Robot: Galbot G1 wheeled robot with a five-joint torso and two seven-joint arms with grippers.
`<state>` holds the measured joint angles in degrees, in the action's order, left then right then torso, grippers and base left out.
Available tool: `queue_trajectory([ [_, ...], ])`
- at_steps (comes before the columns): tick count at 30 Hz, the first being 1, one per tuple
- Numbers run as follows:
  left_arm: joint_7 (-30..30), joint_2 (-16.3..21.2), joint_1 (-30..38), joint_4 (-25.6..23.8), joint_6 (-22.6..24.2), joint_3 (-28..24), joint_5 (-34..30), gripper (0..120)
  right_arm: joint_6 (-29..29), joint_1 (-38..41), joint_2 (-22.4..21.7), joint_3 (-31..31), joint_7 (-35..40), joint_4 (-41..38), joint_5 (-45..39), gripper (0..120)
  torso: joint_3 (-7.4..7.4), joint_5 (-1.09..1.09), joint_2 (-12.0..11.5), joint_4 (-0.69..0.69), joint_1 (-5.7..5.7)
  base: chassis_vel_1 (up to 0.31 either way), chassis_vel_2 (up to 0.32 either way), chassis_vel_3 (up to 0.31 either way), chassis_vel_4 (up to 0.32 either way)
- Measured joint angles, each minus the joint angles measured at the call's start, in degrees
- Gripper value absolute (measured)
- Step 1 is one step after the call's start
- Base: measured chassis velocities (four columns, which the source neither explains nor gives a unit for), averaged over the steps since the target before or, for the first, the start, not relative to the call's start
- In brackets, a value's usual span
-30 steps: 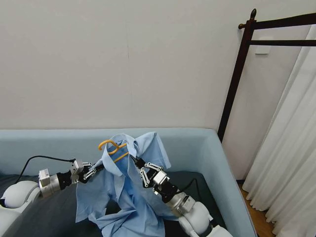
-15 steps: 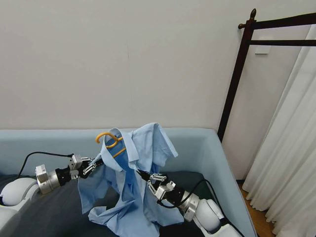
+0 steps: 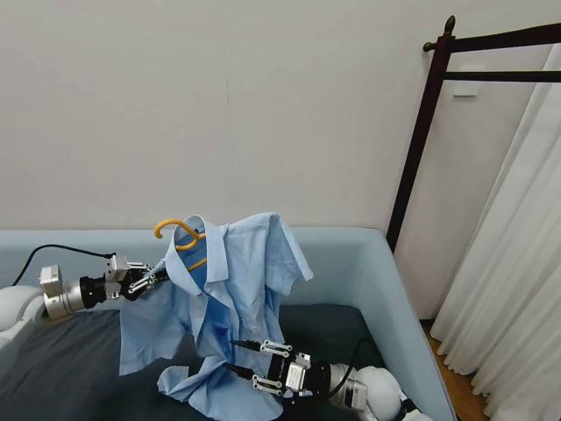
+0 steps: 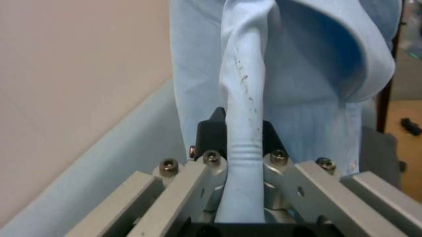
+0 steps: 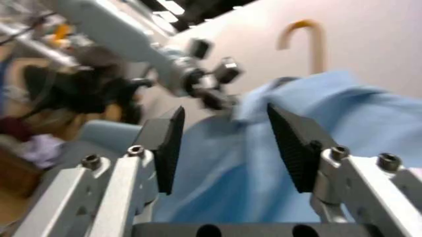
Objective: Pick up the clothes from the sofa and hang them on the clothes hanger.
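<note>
1 shirt [image 3: 238, 289], 1 hanger [image 3: 172, 227], 1 sofa [image 3: 372, 276], 1 rack [image 3: 419, 140] and 2 claws: left claw [image 3: 155, 277], right claw [image 3: 242, 359].

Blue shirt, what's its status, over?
Left gripper shut on blue shirt, held up on orange hanger. Right gripper open, low by hem. Wooden rack off right.

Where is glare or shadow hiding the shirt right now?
Head view: even light on the shirt, only soft fold shading near the left gripper. Left wrist view: the clamped fabric is plainly lit. Right wrist view: ceiling lights glare in the background, off the shirt beyond the open right gripper.
</note>
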<state>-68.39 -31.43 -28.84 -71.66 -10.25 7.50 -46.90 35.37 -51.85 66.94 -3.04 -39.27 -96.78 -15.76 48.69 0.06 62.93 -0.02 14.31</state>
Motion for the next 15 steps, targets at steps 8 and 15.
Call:
queue_trajectory([
  [8, -14.4, -1.4, 10.0, 7.1, 2.9, -6.0, 5.6, 2, -12.5, 2.5, -10.5, -0.6, 16.5, -10.2, -10.3, 89, 0.00, -0.02, 0.0, -0.01, 0.00, 0.000, 0.000, 0.000, 0.000],
  [15, -19.9, -2.8, 16.1, 8.5, 3.1, -8.1, 12.8, 2, -22.4, 7.8, -20.9, 0.9, 15.3, -11.8, -21.0, 100, 0.00, 0.01, 0.0, -0.01, 0.00, 0.000, 0.000, 0.000, 0.000],
])
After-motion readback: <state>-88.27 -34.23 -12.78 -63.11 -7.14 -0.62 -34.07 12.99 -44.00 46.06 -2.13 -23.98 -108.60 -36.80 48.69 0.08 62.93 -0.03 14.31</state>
